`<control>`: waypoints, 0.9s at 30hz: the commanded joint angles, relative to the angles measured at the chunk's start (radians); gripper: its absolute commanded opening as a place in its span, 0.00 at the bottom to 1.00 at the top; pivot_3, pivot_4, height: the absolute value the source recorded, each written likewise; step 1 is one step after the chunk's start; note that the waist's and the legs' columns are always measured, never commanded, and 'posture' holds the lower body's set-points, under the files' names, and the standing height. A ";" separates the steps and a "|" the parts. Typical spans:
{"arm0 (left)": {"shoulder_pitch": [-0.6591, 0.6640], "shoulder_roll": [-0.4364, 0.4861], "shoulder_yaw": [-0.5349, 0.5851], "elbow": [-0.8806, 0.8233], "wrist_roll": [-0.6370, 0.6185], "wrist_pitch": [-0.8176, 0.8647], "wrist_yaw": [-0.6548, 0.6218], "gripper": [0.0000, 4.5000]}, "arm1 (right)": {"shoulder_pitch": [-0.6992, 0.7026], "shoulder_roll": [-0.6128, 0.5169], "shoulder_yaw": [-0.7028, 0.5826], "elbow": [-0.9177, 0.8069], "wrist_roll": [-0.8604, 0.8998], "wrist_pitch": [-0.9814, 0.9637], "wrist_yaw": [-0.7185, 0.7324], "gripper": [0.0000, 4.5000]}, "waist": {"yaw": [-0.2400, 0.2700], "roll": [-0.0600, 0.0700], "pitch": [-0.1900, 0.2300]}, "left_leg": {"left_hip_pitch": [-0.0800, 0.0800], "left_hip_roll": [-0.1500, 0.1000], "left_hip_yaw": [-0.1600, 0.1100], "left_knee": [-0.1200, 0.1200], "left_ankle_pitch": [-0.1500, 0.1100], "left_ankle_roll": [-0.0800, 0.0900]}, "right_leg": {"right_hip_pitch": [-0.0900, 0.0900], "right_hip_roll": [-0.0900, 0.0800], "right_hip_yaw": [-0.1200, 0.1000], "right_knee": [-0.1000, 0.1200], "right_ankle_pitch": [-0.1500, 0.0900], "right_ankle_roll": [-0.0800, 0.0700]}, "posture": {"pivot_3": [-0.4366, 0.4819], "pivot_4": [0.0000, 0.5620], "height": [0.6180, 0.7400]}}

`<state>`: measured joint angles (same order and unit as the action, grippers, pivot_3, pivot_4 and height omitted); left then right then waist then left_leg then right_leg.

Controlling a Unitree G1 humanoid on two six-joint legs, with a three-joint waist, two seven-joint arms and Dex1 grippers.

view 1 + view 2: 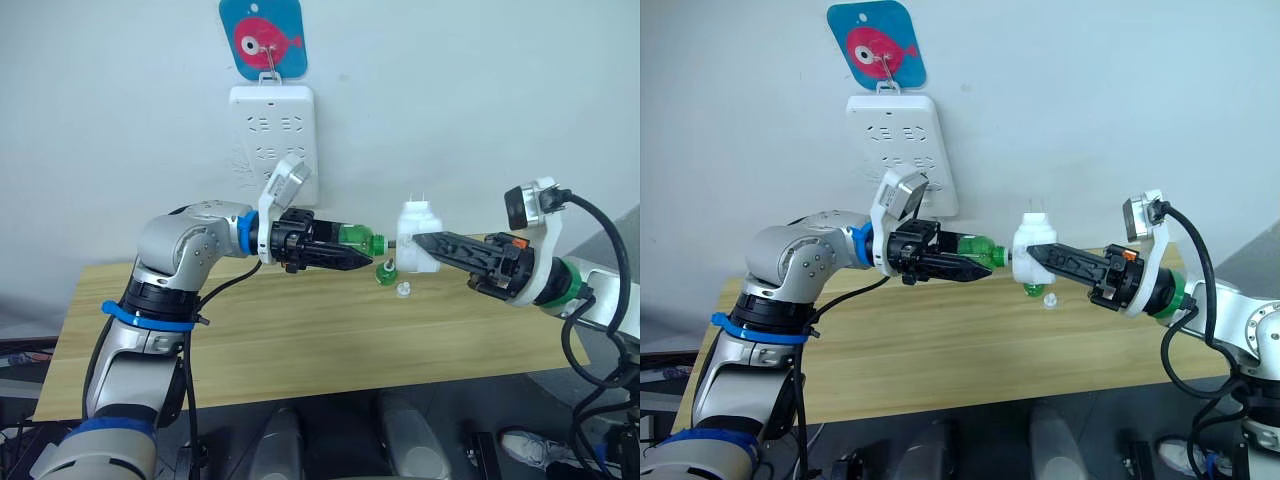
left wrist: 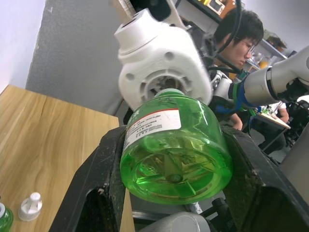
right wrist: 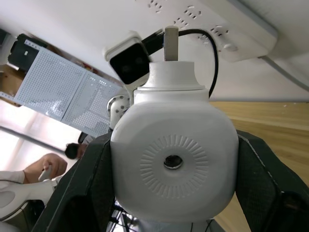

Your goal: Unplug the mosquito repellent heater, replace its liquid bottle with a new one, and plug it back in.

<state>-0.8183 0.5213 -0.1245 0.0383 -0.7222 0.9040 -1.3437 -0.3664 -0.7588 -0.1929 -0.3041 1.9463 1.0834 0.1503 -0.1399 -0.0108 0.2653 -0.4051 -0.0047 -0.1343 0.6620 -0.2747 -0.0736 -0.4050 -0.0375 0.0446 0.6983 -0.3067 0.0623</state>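
Heater's off the wall: my right gripper (image 1: 425,242) has its fingers clamped on the mosquito repellent heater (image 1: 418,237) in mid-air above the desk (image 1: 300,340). Left gripper (image 1: 350,262) grips the green liquid bottle (image 1: 362,240), wick tip meeting the heater's underside. A second bottle (image 1: 386,272) stands on the desk. Seating this one and replugging into the power strip (image 1: 272,140) remain, I reckon.

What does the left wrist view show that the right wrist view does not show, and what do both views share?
Left wrist view alone: the green liquid bottle clamped between the left gripper fingers, its neck near the heater's underside, a small white cap on the table, and a seated person.

Right wrist view alone: the heater's round-holed face, a metal prong on top, and the power strip.

Both: the white mosquito repellent heater.
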 commanded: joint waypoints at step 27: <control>0.027 -0.060 -0.026 -0.109 -0.008 -0.065 0.018 0.51 | -0.050 0.013 0.021 -0.065 0.026 -0.020 -0.054 0.65 | 0.000 0.000 0.000 | 0.000 0.000 0.000 0.000 0.001 -0.001 | 0.000 0.000 0.000 0.000 0.000 0.000 | 0.26 0.39 1.00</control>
<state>-0.7789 0.4903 -0.1152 -0.0157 -0.7197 0.8623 -1.3024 -0.3869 -0.7433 -0.1745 -0.3322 1.9480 1.0618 0.0801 -0.1399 -0.0108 0.2652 -0.4052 -0.0047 -0.1343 0.6622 -0.2741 -0.0746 -0.4050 -0.0376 0.0446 0.6983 -0.3067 0.0623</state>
